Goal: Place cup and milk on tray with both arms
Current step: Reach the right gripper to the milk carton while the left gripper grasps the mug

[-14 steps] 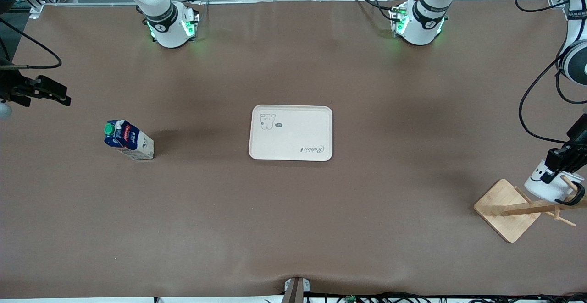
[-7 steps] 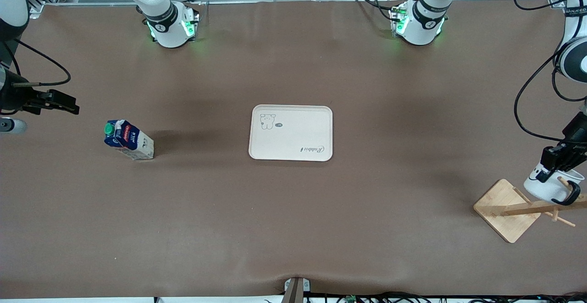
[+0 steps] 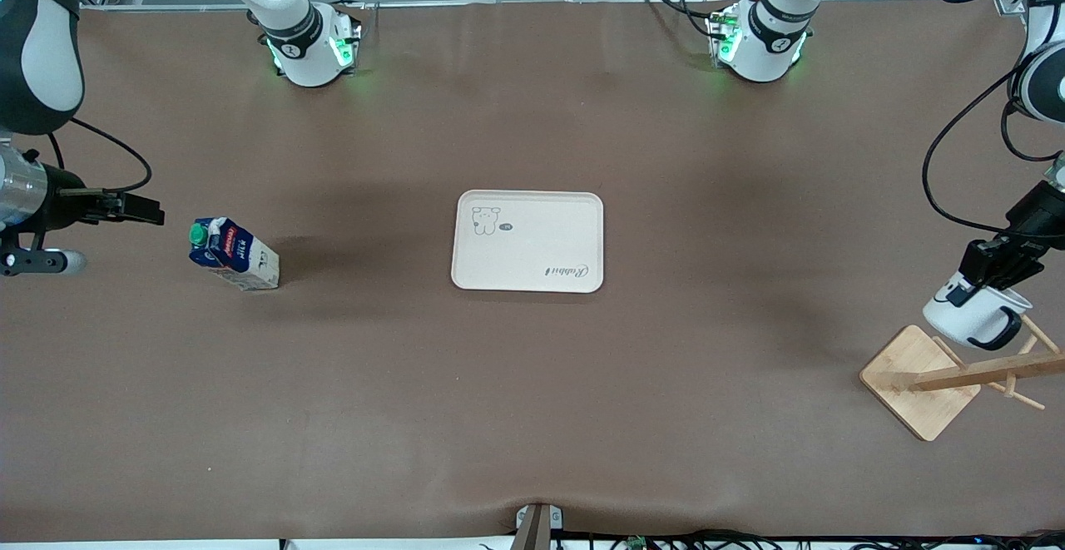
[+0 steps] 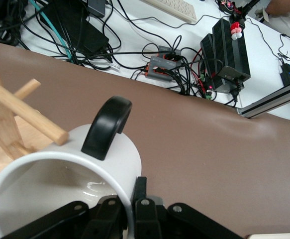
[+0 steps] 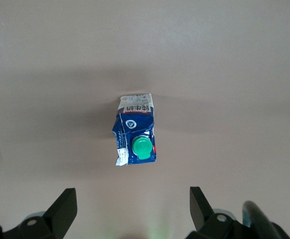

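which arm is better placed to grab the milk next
Right. The right gripper is open beside the milk, with the carton centred in its wrist view. The left gripper is shut on the cup above the wooden rack.

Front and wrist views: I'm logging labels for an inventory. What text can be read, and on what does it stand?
"Rabbit": script on the tray, upside down in the front view.
"MILK": on the milk, small.
Chinese characters on the milk's top: too blurred to read.
Cup: smiley face, no words.

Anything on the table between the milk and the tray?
Nothing: the front view shows only bare brown table between the milk and the tray.
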Robot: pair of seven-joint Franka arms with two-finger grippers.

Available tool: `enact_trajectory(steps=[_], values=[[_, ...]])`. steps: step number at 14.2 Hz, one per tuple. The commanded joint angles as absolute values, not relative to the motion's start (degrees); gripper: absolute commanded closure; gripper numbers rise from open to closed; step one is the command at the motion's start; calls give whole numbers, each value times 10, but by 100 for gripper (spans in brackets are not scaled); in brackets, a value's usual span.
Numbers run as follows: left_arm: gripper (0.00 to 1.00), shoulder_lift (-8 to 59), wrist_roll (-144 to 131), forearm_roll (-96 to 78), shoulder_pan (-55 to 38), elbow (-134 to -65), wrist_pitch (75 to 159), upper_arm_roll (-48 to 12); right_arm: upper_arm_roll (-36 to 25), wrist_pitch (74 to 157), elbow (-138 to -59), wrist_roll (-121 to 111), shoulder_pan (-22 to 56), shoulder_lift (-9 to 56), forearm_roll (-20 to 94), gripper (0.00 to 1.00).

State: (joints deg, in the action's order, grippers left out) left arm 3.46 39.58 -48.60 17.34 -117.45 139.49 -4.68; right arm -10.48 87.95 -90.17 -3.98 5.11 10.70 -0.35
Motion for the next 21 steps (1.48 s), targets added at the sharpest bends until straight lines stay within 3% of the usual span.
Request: enact_trajectory(steps=[1,13,16,19,21], values=[[100,11,351,-448,175,-1193,1388,-54,-100,855,-892,-33,41,111,4,0],[100,29,7,-237,170,-1171,1388,-234,-100,862,-901,-12,48,167,-6,0],[100,49,-88,-175,153,-1157,1388,-278,-98,916,-967,-8,55,153,-4,0],[100,70,-186,-136,92,-1158,1388,-282,-98,966,-1018,-11,58,134,-4,0],[100,88,-266,-120,49,-1157,1388,-282,-98,1047,-1070,-16,57,111,-5,0]])
